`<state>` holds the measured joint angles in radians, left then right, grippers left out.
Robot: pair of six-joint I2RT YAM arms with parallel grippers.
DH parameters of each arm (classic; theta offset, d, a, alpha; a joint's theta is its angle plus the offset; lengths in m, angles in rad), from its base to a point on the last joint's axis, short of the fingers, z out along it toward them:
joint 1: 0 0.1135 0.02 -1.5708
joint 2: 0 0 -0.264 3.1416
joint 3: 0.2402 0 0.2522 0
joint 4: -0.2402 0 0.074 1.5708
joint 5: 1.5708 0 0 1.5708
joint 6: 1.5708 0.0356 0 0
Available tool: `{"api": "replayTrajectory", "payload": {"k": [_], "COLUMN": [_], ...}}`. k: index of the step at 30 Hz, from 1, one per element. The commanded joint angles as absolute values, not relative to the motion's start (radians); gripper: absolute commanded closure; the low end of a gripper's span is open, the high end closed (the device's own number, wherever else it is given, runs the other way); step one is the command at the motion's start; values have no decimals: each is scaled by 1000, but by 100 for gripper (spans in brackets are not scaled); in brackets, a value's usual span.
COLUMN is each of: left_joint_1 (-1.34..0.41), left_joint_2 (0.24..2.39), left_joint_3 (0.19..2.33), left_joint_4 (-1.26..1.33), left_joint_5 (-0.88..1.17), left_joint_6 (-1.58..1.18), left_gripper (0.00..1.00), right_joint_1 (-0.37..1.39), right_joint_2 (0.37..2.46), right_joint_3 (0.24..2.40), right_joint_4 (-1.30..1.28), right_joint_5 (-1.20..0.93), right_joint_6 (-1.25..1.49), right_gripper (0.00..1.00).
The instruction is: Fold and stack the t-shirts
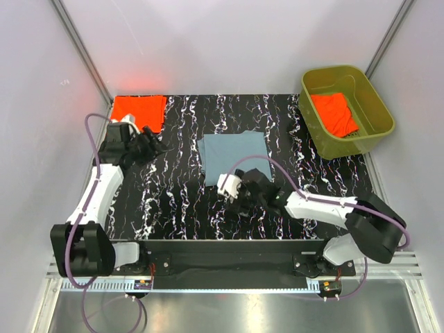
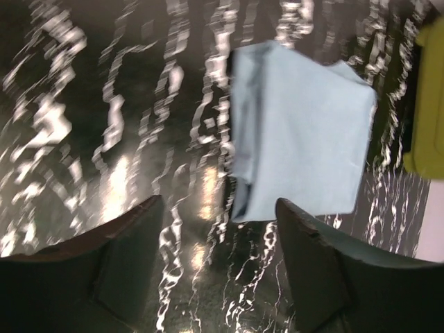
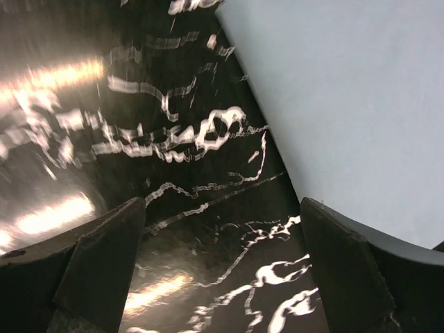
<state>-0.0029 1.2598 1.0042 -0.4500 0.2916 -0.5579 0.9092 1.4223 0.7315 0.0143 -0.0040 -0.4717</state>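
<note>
The blue shirt [image 1: 234,157] lies folded into a flat rectangle in the middle of the counter [image 1: 180,201], with nothing gripping it. The right pincer [image 1: 236,194] hangs low at the shirt's near edge. In the right wrist view its two dark fingers [image 3: 104,263] are spread wide with only bare counter between them, and the shirt fills the upper right, its edge running diagonally just beyond the far finger. Whether that finger touches the cloth cannot be told.

The left pincer [image 1: 154,144] sits well to the left of the blue shirt and points across the counter toward it. Its wrist view shows the fingers [image 2: 132,257] parted and holding nothing. The shirt lies ahead of them and slightly to the right, with a stretch of marbled black counter in between. That view is blurred, but the layered fold along the shirt's left side is visible.

A folded orange shirt [image 1: 139,111] rests flat in the counter's far left corner, just behind the left pincer and apart from it.

The tub [image 1: 381,114] stands at the far right corner, partly over the counter's edge. Inside it a second, crumpled orange shirt [image 1: 333,114] is bunched against the left half of the floor, leaving the right half bare. A sliver of the tub's wall shows at the right edge of the left wrist view.
</note>
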Motion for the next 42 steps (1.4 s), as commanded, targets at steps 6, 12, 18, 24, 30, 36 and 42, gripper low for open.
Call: {"api": "replayTrajectory", "payload": {"k": [6, 12, 18, 24, 30, 36, 42], "left_joint_1": [167, 193, 193, 178, 71, -54, -124], "left_joint_2": [1148, 1172, 1245, 1429, 1629, 1802, 1905], "left_joint_3": [847, 802, 801, 883, 939, 1038, 1098], "left_joint_4": [-420, -376, -313, -287, -128, 37, 193], "left_joint_5": [416, 541, 629, 742, 741, 683, 637], "left_joint_6": [-646, -655, -657, -655, -736, -868, -1015], "left_gripper": [36, 33, 23, 14, 11, 6, 1], "right_joint_1": [931, 942, 951, 951, 950, 917, 874], "right_joint_2": [1612, 1799, 1902, 1937, 1907, 1832, 1770], "right_joint_3": [733, 860, 975, 1022, 1052, 1069, 1106], "right_joint_4": [370, 364, 348, 333, 302, 258, 192], "right_joint_5": [-23, -15, -42, -31, -5, -20, -66], "right_joint_6": [-1009, -1101, -1114, -1118, -1108, -1101, -1063], "right_gripper": [7, 18, 30, 54, 89, 100, 100]}}
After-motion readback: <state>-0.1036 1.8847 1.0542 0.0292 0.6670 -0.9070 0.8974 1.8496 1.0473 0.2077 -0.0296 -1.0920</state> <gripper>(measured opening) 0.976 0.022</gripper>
